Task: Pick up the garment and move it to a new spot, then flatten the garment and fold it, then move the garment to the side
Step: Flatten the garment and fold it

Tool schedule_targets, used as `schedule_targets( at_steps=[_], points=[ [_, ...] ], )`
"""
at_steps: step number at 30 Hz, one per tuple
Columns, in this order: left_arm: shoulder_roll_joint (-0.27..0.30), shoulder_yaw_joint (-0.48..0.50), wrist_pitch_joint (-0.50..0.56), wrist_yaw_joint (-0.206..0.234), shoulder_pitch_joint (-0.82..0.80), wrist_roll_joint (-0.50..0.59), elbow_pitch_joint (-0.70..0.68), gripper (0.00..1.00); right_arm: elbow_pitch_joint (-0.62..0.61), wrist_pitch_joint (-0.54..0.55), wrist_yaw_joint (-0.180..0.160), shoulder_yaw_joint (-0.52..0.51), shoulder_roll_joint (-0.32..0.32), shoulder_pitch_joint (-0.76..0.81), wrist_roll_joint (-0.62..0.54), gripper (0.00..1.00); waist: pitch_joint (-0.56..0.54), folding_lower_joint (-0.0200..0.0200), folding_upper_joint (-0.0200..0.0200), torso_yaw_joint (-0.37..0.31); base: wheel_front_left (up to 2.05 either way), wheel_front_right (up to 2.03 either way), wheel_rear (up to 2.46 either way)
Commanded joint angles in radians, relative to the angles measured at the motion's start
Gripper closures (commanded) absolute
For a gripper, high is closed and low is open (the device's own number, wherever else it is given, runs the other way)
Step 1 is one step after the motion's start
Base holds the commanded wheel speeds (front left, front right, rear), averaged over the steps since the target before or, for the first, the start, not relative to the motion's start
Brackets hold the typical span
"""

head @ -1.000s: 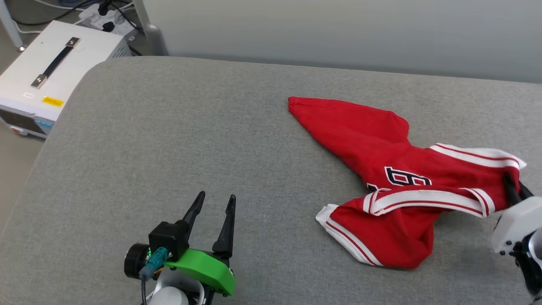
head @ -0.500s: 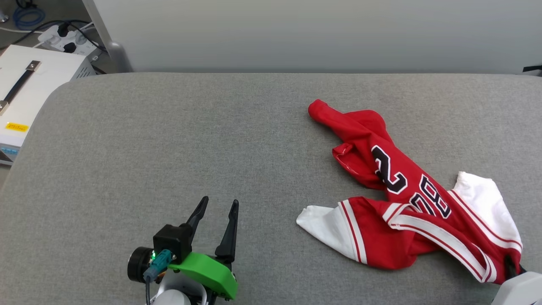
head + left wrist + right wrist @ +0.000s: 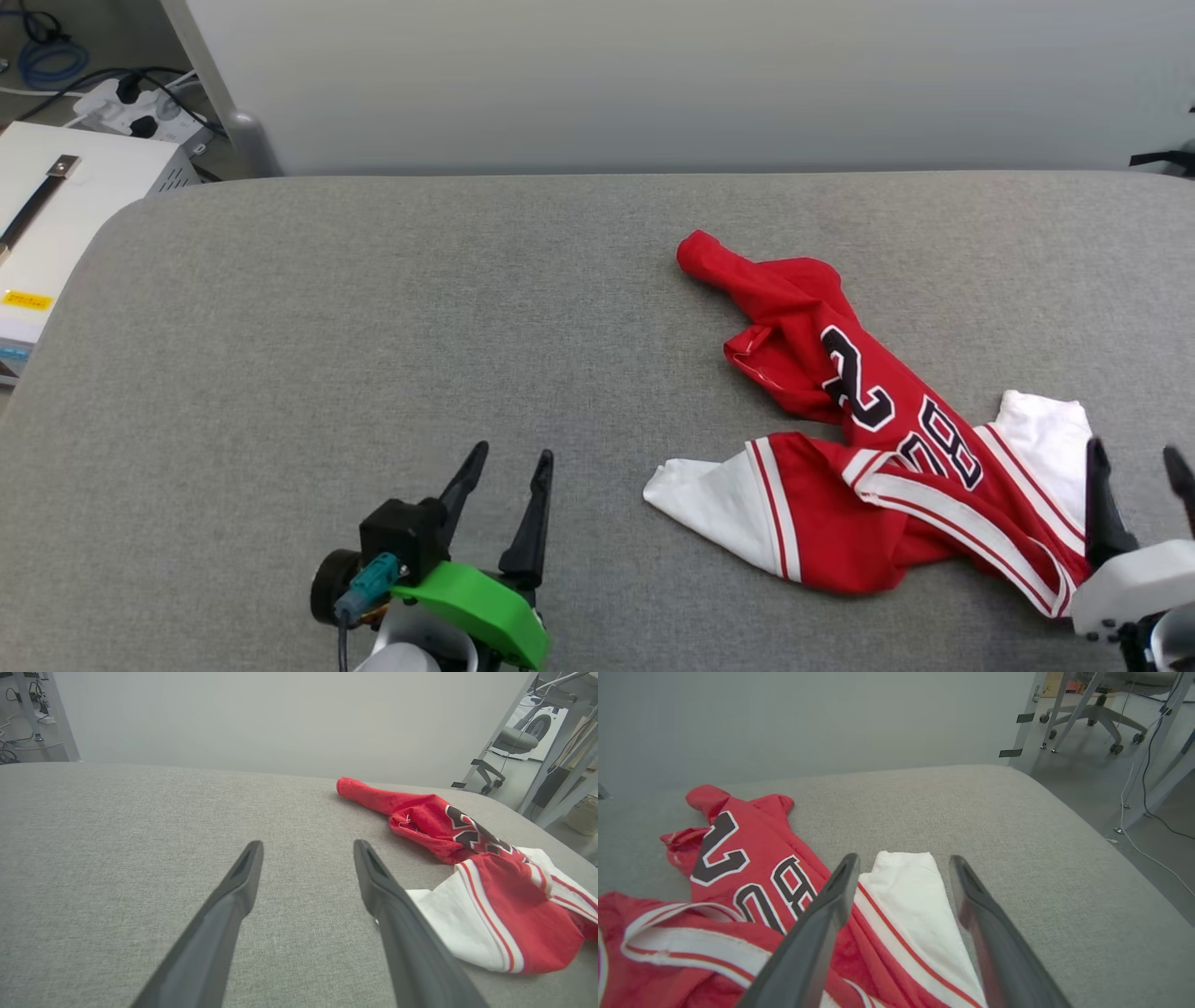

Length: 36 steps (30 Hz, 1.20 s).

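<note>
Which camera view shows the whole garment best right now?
The head view: the garment shows nearly whole, crumpled, on the grey surface, both white sleeves and black lettering visible. The left wrist view sees it obliquely, cut off at the right edge. The right wrist view is close on it, partly behind the right pincer.

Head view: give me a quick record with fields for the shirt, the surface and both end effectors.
garment: red short-sleeved jersey T-shirt with white sleeves, crumpled, not folded, on the surface's right half
surface: grey fabric-covered table
left end effector: open, empty, over bare fabric to the left of the shirt
right end effector: open, holding nothing, at the shirt's right-hand white sleeve
</note>
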Motion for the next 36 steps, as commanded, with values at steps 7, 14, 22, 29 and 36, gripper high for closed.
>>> schedule_targets(
  at_steps=[7,14,22,29,36],
  points=[
    [-0.002,-0.102,0.111,-0.003,-0.112,-0.073,0.056,0.00,-0.117,-0.047,-0.001,0.041,-0.033,-0.020,0.006,0.00,0.024,0.0000,0.0000,-0.026,0.00,0.00,0.00],
    [-0.001,-0.201,0.483,0.040,-0.253,-0.093,0.110,0.00,-0.174,-0.036,-0.001,0.078,-0.019,-0.021,-0.010,0.00,0.076,0.0000,0.0000,-0.070,0.00,0.00,0.00],
    [0.003,-0.235,0.609,0.074,-0.334,-0.061,0.168,0.00,-0.158,-0.049,-0.001,0.085,-0.005,-0.038,-0.024,0.00,0.130,0.0000,0.0000,-0.127,0.00,0.00,0.00],
    [0.017,-0.253,0.616,0.101,-0.363,-0.028,0.258,0.00,-0.139,-0.065,-0.001,0.087,0.001,-0.052,-0.032,0.00,0.159,0.0000,0.0000,-0.148,0.00,0.00,0.00],
    [0.016,-0.276,0.633,0.060,-0.359,-0.049,0.324,1.00,-0.121,-0.073,-0.001,0.080,0.004,-0.057,-0.043,0.00,0.157,0.0000,0.0000,-0.136,0.00,0.00,0.00]
  ],
)
